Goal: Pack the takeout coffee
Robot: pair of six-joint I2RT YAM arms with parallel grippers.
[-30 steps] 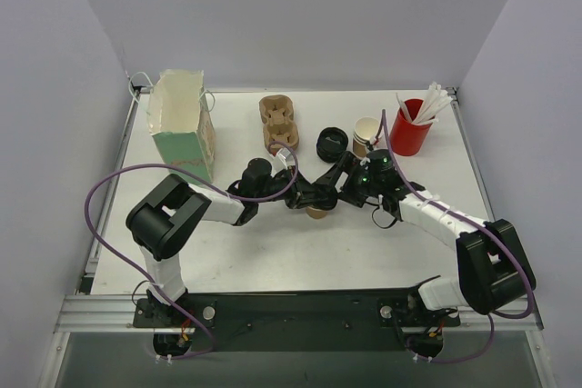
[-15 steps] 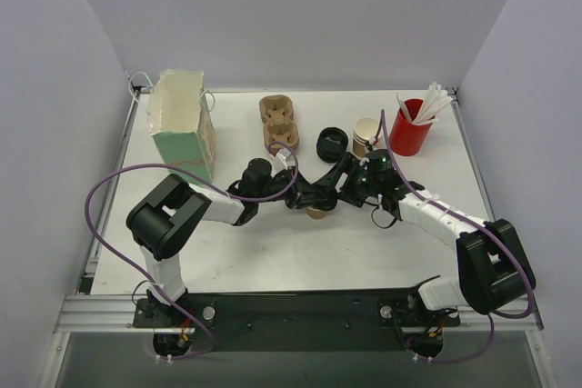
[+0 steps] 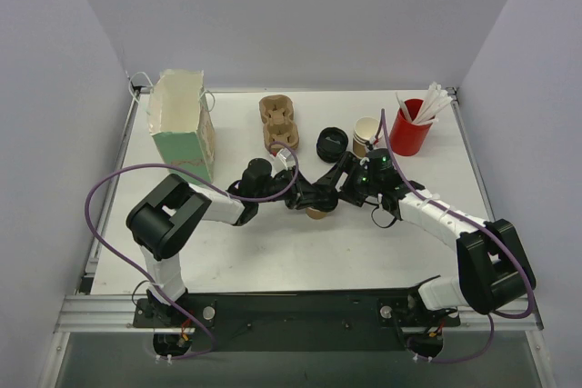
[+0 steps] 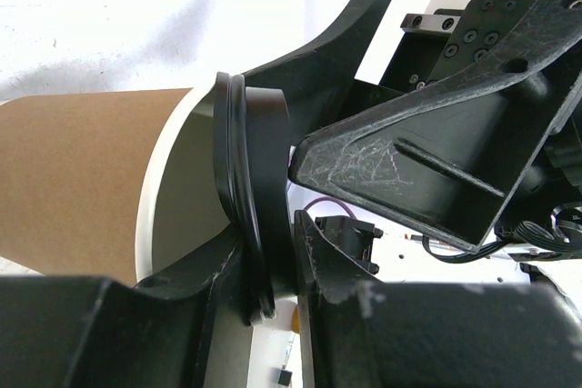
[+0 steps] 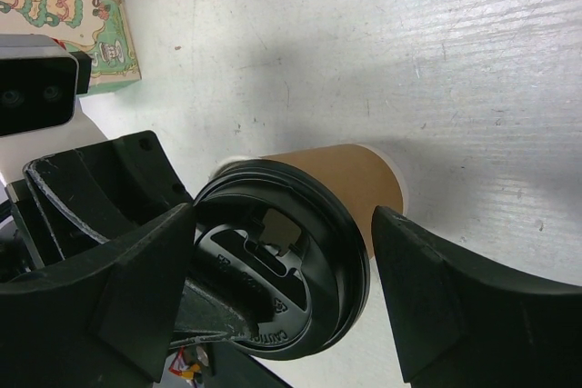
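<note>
Coffee cup (image 3: 316,212) of brown paper with a black lid (image 4: 259,170), at the centre of the overhead frame over a white table (image 3: 273,256), upright between two black robot grippers meeting tip to tip. Contact between cup and table not clear from any view.

Left gripper (image 3: 306,198) extended in from the left of the overhead frame, closed on the cup at its lid end. In the left wrist view, both fingers reaching in from the bottom, left and right, with the lid's rim between them. Brown cup body stretching away to the left of that frame.

Right gripper (image 5: 282,270) extended in from the right, open and straddling the lid. In the right wrist view, lid face turned toward the camera at lower centre, one finger (image 5: 136,288) overlapping its left edge, the other finger (image 5: 455,315) standing apart from it at lower right.

Farther back on the table, all apart from the coffee cup:
- Green and white paper bag (image 3: 182,124), top open, at upper left.
- Brown pulp cup carrier (image 3: 277,120) at top centre.
- Stack of black lids (image 3: 332,144) just right of the carrier.
- Stack of tan cups (image 3: 366,132) beside the lids.
- Red cup (image 3: 409,136) holding white sticks, at upper right.
</note>
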